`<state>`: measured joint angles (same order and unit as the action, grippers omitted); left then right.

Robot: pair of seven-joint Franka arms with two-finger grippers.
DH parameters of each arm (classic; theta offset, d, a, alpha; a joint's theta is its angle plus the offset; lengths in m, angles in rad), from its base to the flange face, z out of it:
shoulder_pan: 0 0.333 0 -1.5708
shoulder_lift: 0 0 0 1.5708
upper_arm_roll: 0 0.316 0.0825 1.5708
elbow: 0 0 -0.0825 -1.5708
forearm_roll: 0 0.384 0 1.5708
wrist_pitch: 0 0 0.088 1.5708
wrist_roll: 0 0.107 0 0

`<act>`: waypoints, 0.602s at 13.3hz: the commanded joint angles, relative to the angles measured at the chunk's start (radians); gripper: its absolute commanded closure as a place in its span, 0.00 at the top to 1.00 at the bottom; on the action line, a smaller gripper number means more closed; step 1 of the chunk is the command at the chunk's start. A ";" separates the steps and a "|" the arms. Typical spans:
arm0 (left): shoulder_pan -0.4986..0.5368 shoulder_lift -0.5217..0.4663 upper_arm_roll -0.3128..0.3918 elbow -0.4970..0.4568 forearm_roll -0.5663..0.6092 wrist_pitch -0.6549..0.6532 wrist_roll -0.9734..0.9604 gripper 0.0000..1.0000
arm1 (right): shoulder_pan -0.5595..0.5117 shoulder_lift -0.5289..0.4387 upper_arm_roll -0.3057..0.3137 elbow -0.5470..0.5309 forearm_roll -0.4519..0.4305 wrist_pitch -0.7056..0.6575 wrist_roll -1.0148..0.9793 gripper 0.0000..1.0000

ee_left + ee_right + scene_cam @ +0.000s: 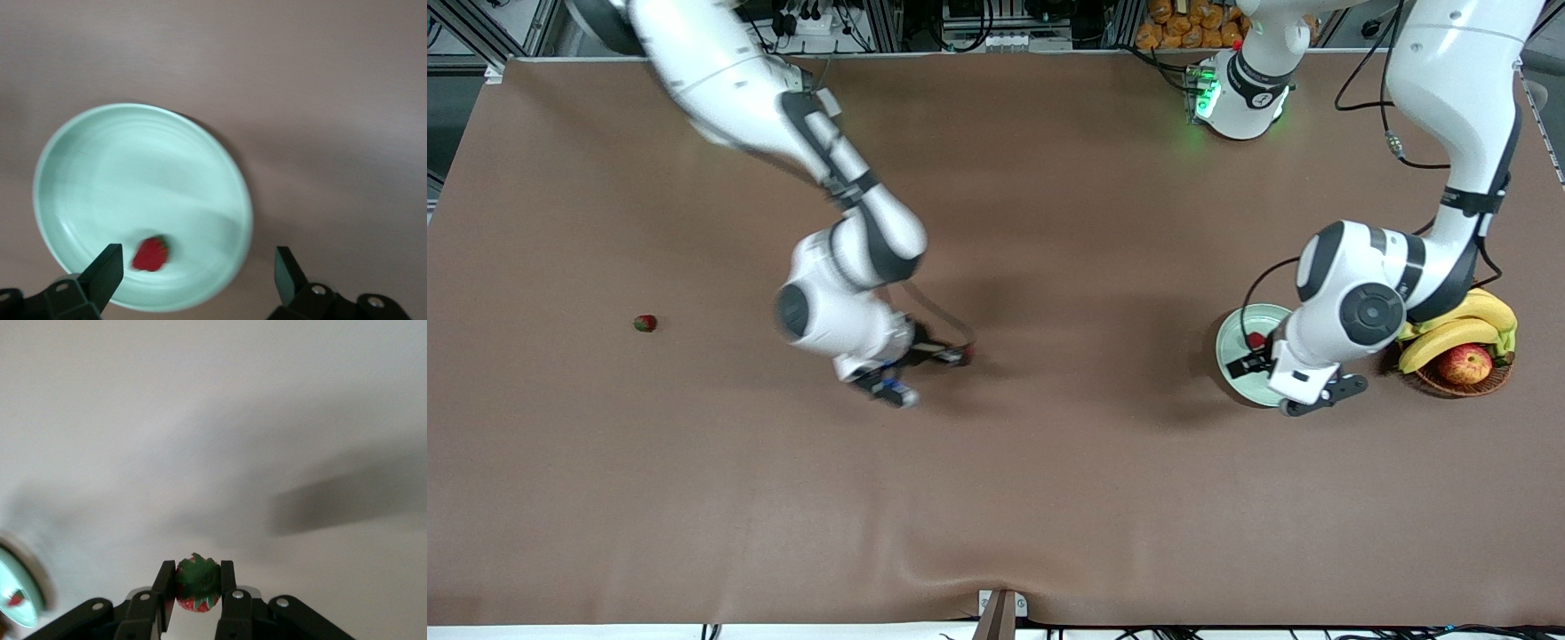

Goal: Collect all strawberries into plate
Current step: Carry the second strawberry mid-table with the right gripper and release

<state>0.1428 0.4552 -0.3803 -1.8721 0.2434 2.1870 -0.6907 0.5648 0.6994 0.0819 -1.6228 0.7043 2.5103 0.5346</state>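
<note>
My right gripper (959, 356) is shut on a strawberry (197, 584) and holds it over the middle of the table. The mint-green plate (1238, 327) lies near the left arm's end, beside the fruit basket. One strawberry (151, 254) lies in the plate (100, 167); it also shows in the front view (1256, 340). My left gripper (197, 270) is open and empty, hovering over the plate. A third strawberry (645, 323) lies alone on the table toward the right arm's end. The plate shows small in the right wrist view (19, 590).
A brown wicker basket (1463, 380) with bananas (1458, 324) and a red-yellow apple (1464, 364) stands next to the plate at the left arm's end. The brown table cover (1049, 498) has a crease at its near edge.
</note>
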 commanded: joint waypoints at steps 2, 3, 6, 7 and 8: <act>-0.006 -0.023 -0.124 0.007 -0.009 -0.035 -0.154 1.00 | 0.157 0.145 -0.019 0.154 0.069 0.160 0.163 0.00; -0.017 -0.014 -0.141 0.017 -0.009 -0.033 -0.197 1.00 | 0.191 0.185 -0.019 0.203 0.069 0.186 0.189 0.00; -0.055 0.003 -0.146 0.022 -0.009 -0.033 -0.233 1.00 | 0.250 0.242 -0.019 0.245 0.081 0.234 0.196 0.44; -0.061 0.009 -0.147 0.027 -0.007 -0.033 -0.233 1.00 | 0.250 0.242 -0.019 0.244 0.111 0.234 0.197 0.57; -0.078 0.023 -0.146 0.040 -0.009 -0.032 -0.234 1.00 | 0.245 0.236 -0.019 0.242 0.136 0.232 0.197 0.76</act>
<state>0.0789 0.4523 -0.5233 -1.8663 0.2429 2.1710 -0.9143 0.8085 0.9238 0.0751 -1.4191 0.7881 2.7478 0.7260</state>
